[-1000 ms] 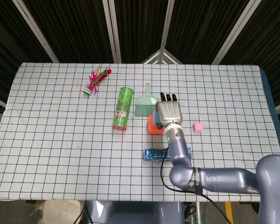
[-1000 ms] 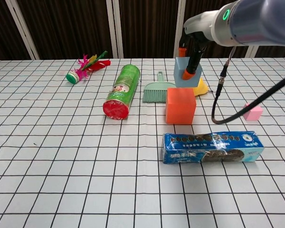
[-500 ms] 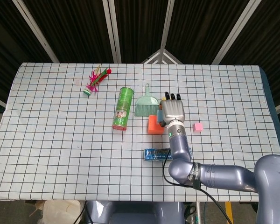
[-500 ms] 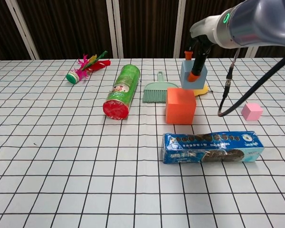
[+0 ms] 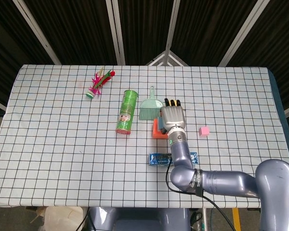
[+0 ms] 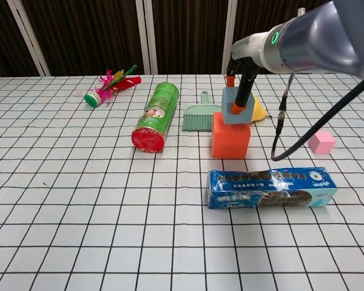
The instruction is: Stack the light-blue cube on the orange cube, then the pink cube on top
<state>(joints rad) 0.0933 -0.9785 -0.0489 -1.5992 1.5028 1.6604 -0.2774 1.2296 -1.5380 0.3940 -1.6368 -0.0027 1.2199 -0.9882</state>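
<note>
1. Holding the light-blue cube (image 6: 236, 105) w/ fingers closed on it, right hand (image 5: 173, 118) hovers mid-frame over the orange cube (image 6: 230, 134).
2. Cube looks tilted, barely above orange's top.
3. Imo level it, center it, then let go slowly.
4. Pink cube (image 6: 322, 142) waits at right, near the cookie pack (image 6: 270, 188).
5. Left hand isn't visible.

The light-blue cube (image 6: 237, 105) is held tilted just above the orange cube (image 6: 230, 136); whether the two touch cannot be told. The orange cube, the largest of the three, is placed upright on the checked cloth. The small pink cube (image 6: 322, 142) is seen well apart, to the right.
</note>
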